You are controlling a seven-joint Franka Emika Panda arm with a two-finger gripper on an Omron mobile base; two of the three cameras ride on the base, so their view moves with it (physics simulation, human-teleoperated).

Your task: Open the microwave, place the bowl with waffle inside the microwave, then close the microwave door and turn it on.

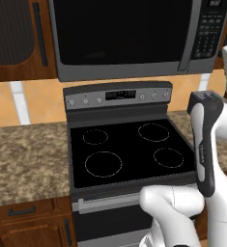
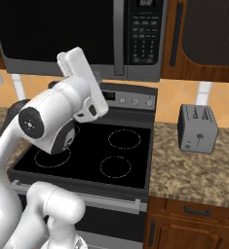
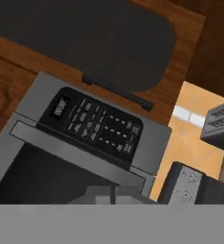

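Nearest the hand camera, the fingers [image 3: 114, 195] are seen drawn together with nothing between them, just below the microwave [image 3: 85, 143] and its keypad [image 3: 95, 125]. Mounted above the stove [image 1: 129, 149], the microwave door [image 1: 122, 31] is shown shut, its handle bar [image 2: 118, 36] left of the keypad. No bowl can be made out. The turning-on step is judged to be in hand; next, the start button would need to be pressed with the closed fingers.
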